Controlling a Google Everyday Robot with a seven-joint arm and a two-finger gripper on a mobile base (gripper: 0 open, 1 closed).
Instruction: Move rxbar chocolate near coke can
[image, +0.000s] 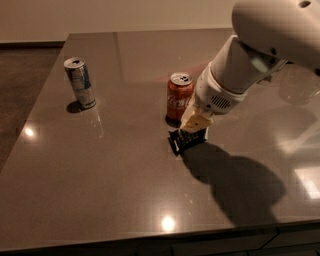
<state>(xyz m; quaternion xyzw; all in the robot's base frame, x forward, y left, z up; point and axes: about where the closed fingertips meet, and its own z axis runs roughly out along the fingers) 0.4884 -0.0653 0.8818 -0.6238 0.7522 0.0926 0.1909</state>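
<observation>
The gripper (194, 126) is low over the middle of the dark table (110, 185), at the end of the big white arm (245, 65) that reaches in from two o'clock. Its pale fingers (196, 121) are pinched in on the upper edge of the rxbar chocolate (186, 142), with no gap showing between them and the wrapper, so that is a firm hold on the bar. The black wrapper sits tilted, its lower end at or just above the tabletop; which of the two cannot be told from here. And look where it is: just beside the coke can (179, 99), at about five o'clock from it, close but not touching. The orange-red can stands upright. Well away at nine o'clock from it stands the slim silver-and-blue can (80, 84), also upright. The arm's shadow (235, 185) spreads across the table at four o'clock from the bar.
</observation>
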